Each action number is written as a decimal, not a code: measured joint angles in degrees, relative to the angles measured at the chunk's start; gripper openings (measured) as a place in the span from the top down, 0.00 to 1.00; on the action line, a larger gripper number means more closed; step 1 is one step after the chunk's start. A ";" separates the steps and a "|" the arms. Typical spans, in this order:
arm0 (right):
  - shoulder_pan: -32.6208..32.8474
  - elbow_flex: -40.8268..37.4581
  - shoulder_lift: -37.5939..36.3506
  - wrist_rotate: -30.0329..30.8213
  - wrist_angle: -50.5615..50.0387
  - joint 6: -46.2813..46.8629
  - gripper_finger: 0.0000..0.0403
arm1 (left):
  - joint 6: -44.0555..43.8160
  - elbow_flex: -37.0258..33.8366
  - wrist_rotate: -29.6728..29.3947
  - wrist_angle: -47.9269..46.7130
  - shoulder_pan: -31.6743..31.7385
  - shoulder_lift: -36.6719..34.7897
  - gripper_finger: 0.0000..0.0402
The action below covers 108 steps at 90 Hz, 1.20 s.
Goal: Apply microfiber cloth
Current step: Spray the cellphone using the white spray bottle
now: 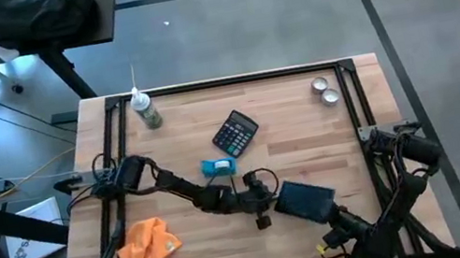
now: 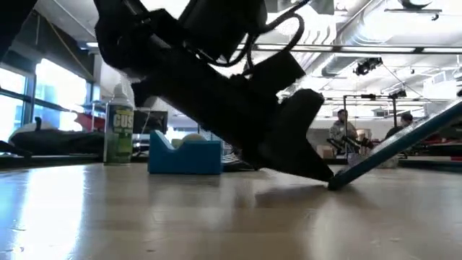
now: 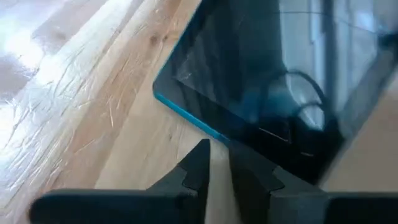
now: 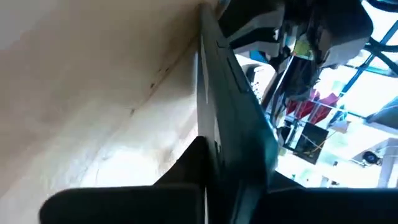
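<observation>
Lying crumpled at the near left corner of the desk, the microfiber cloth sits right beside the left arm's black cable. Mid-desk, a dark tablet with a blue edge is tilted up, one edge resting on the wood and the other raised, as the low view shows. The right pincer is clenched on the tablet's near edge, the slab passing between its fingers. The left pincer reaches in from the left and sits low at the tablet's opposite edge; its fingers stand slightly parted, released, with their tips just beside the blue rim and gripping nothing.

Between the left arm and the desk's far side stands a small blue box, just beside the arm's forearm. A black calculator lies beyond it. A spray bottle stands near the far left corner, and two small round tins sit near the far right corner. In the room behind, people show at a distance.
</observation>
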 joint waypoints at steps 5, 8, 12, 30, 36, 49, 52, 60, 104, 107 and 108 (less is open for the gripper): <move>-0.17 1.27 0.00 0.01 -2.67 0.13 0.99 | 0.02 0.07 -0.97 -1.49 -0.52 -1.56 0.76; -0.44 2.23 0.00 -0.22 -4.46 0.56 0.99 | 0.21 0.07 -1.43 -2.99 -0.88 -2.68 0.73; -0.93 3.59 -0.02 -0.97 -7.41 1.45 0.99 | 0.98 0.07 -1.80 -5.11 -1.18 -4.23 0.68; -4.30 6.33 -4.90 -10.64 -11.12 2.74 1.00 | 4.48 0.07 -3.92 -15.86 -2.76 -13.74 0.55; -6.02 7.50 -7.56 -13.21 -11.34 3.22 1.00 | 5.80 0.07 -6.71 -17.30 -3.75 -17.08 0.54; -12.18 11.60 -13.49 -19.48 -10.58 4.05 1.00 | 14.07 0.07 -9.95 -12.20 -7.24 -22.48 0.53; -13.69 12.84 -14.74 -21.10 -9.44 3.95 1.00 | 16.41 0.09 -9.97 -9.55 -8.16 -23.17 0.53; -17.69 15.91 -17.13 -25.72 -5.74 3.35 1.00 | 22.10 0.17 -9.97 -4.33 -10.54 -23.80 0.53; -21.77 20.76 -36.47 -15.59 10.19 -2.50 1.00 | 38.19 -2.77 -25.83 7.18 -27.03 -28.44 0.58; -21.70 18.34 -38.96 -14.60 13.88 -3.14 1.00 | 40.04 -4.50 -25.86 10.93 -27.58 -28.47 0.58; -21.67 17.46 -39.79 -14.40 15.21 -3.41 1.00 | 40.72 -5.15 -25.87 12.29 -27.74 -28.47 0.58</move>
